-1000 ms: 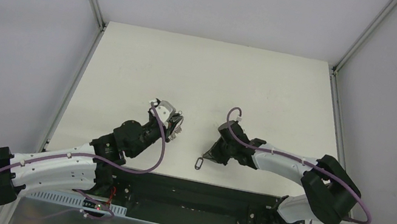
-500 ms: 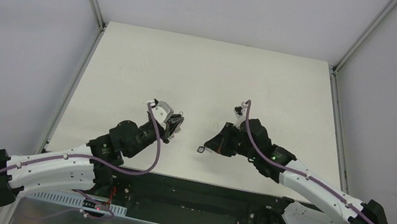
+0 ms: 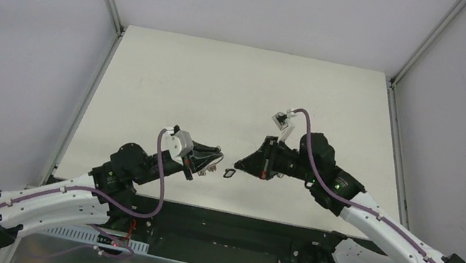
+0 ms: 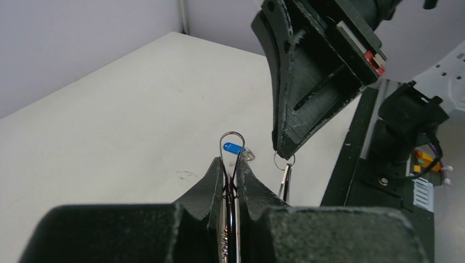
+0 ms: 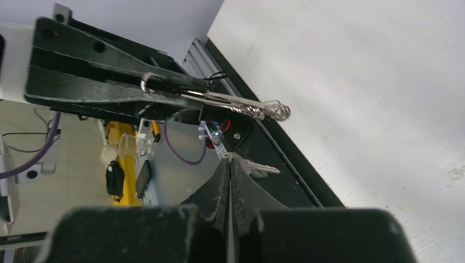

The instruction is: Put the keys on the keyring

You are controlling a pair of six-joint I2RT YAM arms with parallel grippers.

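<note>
- While the left gripper [image 4: 231, 170] clamped the keyring [image 4: 232, 133], its loop poking out by the blue key [image 4: 234, 148], it needed a steady hold.
- The right gripper [image 5: 229, 164], pinching the other key [image 5: 257, 167] just beside that loop, needed a slow, well-aligned approach.

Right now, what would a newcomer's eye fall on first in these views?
The left pincer and right pincer hang nearly tip to tip above the near part of the table. The left is shut on the keyring, a blue key head showing through its loop; the right pinches a second key.
</note>
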